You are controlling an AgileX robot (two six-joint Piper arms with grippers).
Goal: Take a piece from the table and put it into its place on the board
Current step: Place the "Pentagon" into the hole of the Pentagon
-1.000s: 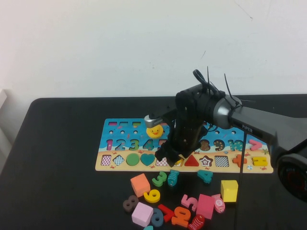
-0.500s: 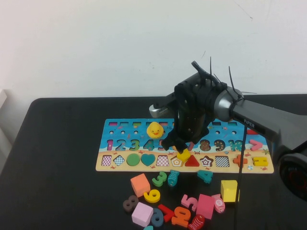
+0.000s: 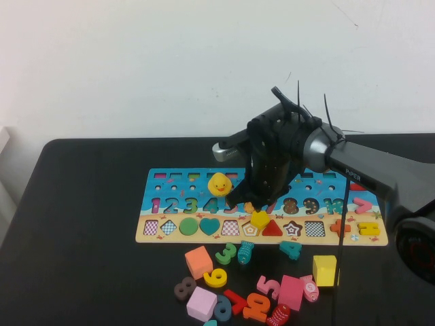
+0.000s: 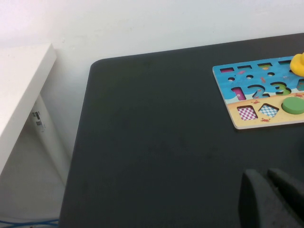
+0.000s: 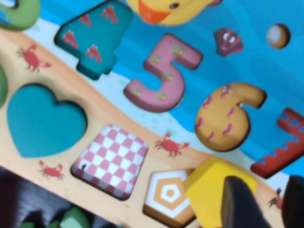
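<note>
Yellow pentagon-shaped wooden piece (image 3: 259, 219) lies tilted on the colourful wooden puzzle board (image 3: 163, 233), partly over the pentagon slot (image 5: 169, 195). The right gripper (image 3: 253, 202) hovers just above it, fingers spread and empty. The left gripper (image 4: 270, 199) sits over bare black table (image 4: 156, 156), well away; it is closed.

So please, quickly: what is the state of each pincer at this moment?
Left pincer: parked over bare table beside the board, holding nothing; closed.
Right pincer: open above the board, just over the yellow piece.

left tool (image 4: 273, 199): high, parked | right tool (image 3: 253, 207): raised, fingers apart
</note>
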